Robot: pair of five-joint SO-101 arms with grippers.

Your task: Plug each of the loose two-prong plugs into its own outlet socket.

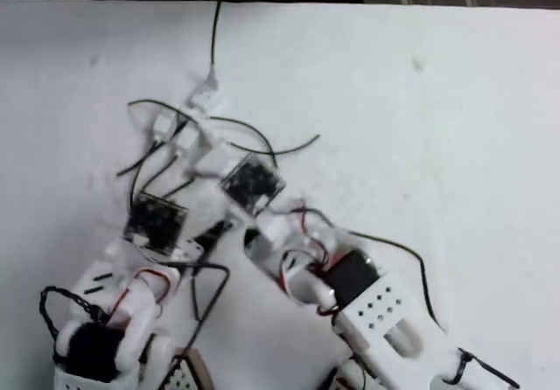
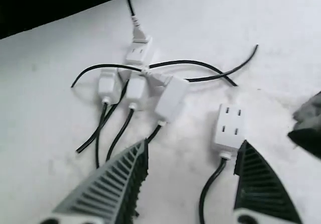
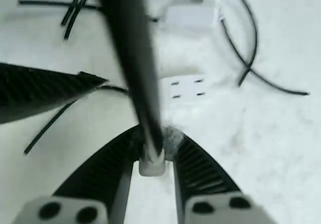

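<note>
Roughly: on the white table, the wired cluster of seated plugs sits upper centre in the left wrist view. The free outlet block lies apart at lower right, slots up, its long axis running toward the frame bottom where its cable leaves. Left gripper is spread wide and holds nothing, one finger just beside the block's cable end. Right gripper is clamped on a small white plug body with its black cable running up-frame and prongs hidden; the block lies just beyond its tips at centre frame, so I judge the right arm best placed to seat it.
</note>
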